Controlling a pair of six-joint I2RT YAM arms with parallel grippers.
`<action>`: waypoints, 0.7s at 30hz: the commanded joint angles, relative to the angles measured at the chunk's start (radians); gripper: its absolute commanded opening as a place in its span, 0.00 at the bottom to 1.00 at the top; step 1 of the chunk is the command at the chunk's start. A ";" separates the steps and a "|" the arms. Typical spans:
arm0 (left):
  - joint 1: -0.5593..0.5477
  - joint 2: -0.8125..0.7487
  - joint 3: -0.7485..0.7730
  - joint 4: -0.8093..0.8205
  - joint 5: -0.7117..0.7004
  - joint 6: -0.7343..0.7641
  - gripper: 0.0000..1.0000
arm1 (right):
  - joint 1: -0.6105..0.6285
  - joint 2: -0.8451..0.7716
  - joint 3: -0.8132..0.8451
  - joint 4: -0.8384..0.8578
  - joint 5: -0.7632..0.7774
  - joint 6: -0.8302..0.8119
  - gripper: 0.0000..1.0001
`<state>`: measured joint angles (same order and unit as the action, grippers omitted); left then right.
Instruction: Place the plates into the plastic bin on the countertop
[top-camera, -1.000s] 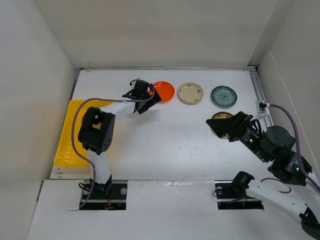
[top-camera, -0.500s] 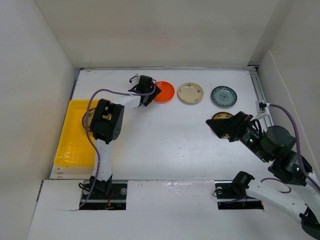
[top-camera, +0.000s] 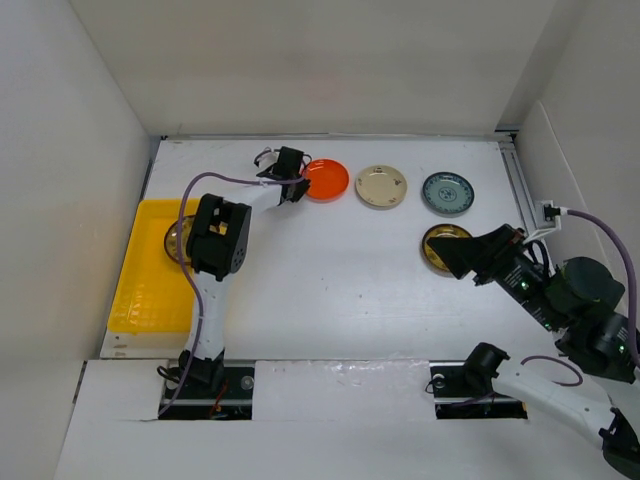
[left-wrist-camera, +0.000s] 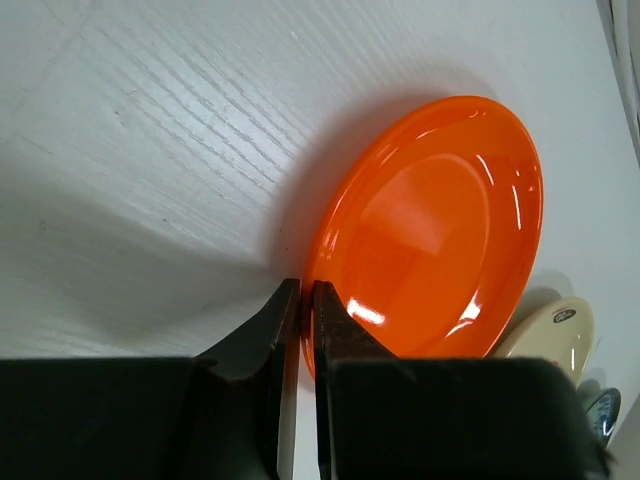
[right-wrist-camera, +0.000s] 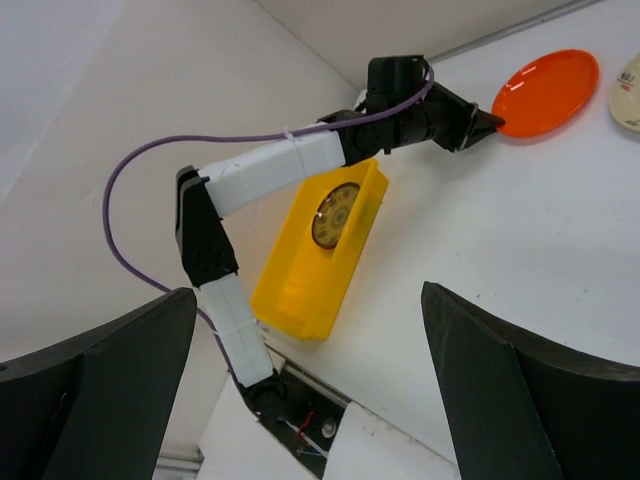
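An orange plate (top-camera: 329, 180) (left-wrist-camera: 430, 225) lies at the back of the countertop (top-camera: 330, 290). My left gripper (top-camera: 293, 183) (left-wrist-camera: 300, 292) is shut on its near left rim, one finger inside the dish and one outside. To the right lie a cream plate (top-camera: 381, 186) and a teal patterned plate (top-camera: 447, 192). A brown-gold plate (top-camera: 443, 245) sits in front of them, with my right gripper (top-camera: 466, 258) (right-wrist-camera: 308, 300) open high above the countertop. The yellow plastic bin (top-camera: 145, 280) (right-wrist-camera: 305, 275) at the left holds another brown-gold plate (right-wrist-camera: 335, 213).
White walls close in the left, back and right sides. A metal rail (top-camera: 520, 185) runs along the right edge. The left arm (top-camera: 215, 240) reaches over the bin's right side, with its purple cable (top-camera: 195, 190) looping above.
The left gripper has gone from wide open to shut on the orange plate's rim. The right arm has drawn back to the right, uncovering more of the brown-gold plate.
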<state>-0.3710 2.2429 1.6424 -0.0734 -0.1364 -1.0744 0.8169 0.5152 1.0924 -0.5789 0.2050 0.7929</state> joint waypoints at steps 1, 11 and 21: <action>0.007 -0.106 -0.029 -0.097 -0.098 0.022 0.00 | 0.001 -0.014 0.067 -0.010 0.020 -0.026 1.00; 0.139 -0.721 -0.356 -0.181 -0.141 0.145 0.00 | 0.001 -0.034 0.058 -0.021 0.030 -0.055 1.00; 0.708 -1.129 -0.835 -0.155 0.096 0.293 0.00 | 0.001 -0.023 0.031 0.050 -0.044 -0.064 1.00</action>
<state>0.2729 1.1515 0.8692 -0.2218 -0.1501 -0.8665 0.8169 0.4908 1.1290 -0.6022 0.1898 0.7479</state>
